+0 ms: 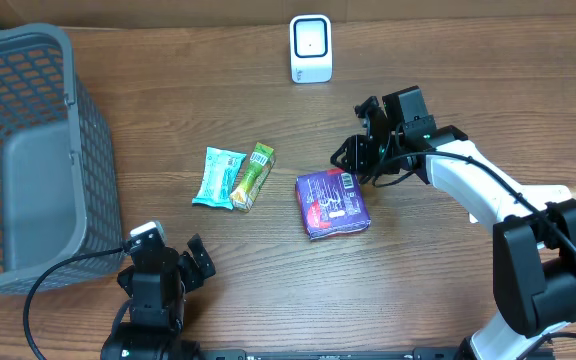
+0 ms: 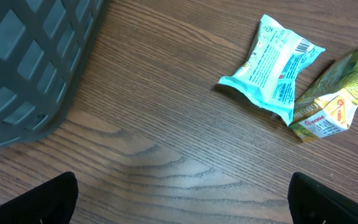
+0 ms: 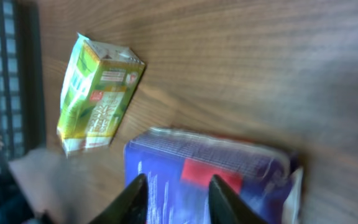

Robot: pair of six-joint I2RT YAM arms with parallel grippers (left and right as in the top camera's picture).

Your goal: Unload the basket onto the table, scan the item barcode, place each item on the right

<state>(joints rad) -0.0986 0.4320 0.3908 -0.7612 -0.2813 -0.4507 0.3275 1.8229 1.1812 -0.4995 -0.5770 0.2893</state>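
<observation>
The item, a purple packet (image 1: 333,203), lies flat on the table's middle, with white print and a red patch on top. My right gripper (image 1: 353,165) hovers at its far right edge. In the right wrist view the gripper (image 3: 179,180) has its jaws parted, and the blurred packet (image 3: 235,177) shows through the gap, not pinched. The white barcode scanner (image 1: 311,48) stands upright at the back centre. My left gripper (image 1: 173,250) rests near the front edge; it (image 2: 182,199) is wide open over bare wood.
A grey mesh basket (image 1: 28,150) fills the left side. A teal packet (image 1: 218,177) and a green packet (image 1: 253,176) lie side by side left of the purple one, touching each other. In the right wrist view the green packet (image 3: 98,99) lies beyond the purple one.
</observation>
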